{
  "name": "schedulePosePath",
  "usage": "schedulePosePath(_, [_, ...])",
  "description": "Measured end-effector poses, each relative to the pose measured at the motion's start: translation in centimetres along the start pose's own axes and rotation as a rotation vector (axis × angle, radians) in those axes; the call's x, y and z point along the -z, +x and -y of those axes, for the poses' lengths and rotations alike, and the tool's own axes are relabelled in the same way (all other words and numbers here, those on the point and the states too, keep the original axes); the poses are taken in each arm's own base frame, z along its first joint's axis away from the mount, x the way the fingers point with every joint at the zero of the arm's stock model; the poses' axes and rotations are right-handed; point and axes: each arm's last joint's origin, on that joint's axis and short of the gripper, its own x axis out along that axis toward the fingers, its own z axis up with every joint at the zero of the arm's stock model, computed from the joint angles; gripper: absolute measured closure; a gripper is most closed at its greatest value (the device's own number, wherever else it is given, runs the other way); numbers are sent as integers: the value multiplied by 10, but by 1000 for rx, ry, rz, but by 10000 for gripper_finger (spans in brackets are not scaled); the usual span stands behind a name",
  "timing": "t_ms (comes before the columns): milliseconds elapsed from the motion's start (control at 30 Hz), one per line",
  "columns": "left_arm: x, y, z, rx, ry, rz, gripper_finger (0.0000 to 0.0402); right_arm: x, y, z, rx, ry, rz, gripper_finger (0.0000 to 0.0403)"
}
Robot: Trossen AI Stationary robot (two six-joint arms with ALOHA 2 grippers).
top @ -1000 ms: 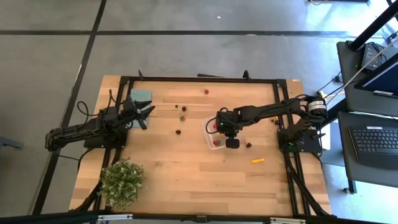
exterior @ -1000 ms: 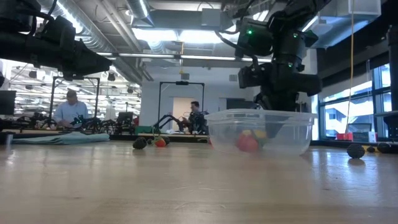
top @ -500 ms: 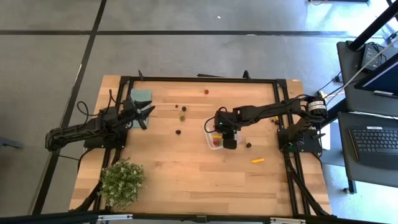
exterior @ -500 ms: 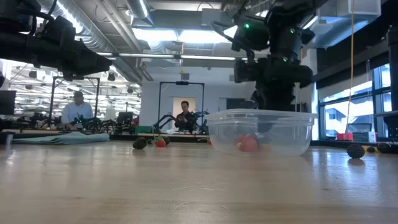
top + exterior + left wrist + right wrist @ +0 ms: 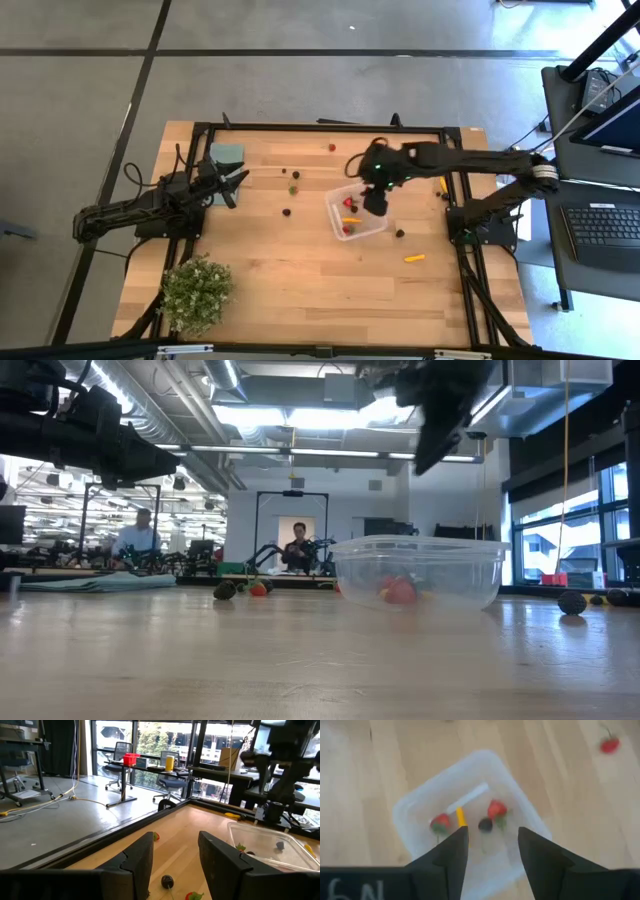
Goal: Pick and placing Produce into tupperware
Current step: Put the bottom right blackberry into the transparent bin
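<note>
Right hand [image 5: 376,203], empty with fingers apart, has lifted off the tupperware [image 5: 356,212] at table centre toward 1 o'clock, so we judge its orange piece [image 5: 461,817] delivered; loose produce remains outside.

two dark jointed arms, green light on right arm [image 5: 377,167].

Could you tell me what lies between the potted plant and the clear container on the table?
Only bare wood: the high view shows nothing between the plant and the tupperware.
</note>
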Motion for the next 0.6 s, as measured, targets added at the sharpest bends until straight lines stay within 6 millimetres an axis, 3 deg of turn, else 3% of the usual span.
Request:
schedulePosePath(133, [0,0,0,0,0,0,253,17,-25,-2,-7,-15,-28,228])
schedulePosePath(267, [0,0,0,0,2,0,253,42,-30,-11,-23,-92,-94,228])
schedulePosePath(400, [0,0,0,0,2,0,253,72,-25,-16,-21,-119,-236,228])
schedulePosePath(600, [0,0,0,0,3,0,253,113,6,-23,-25,-195,-370,228])
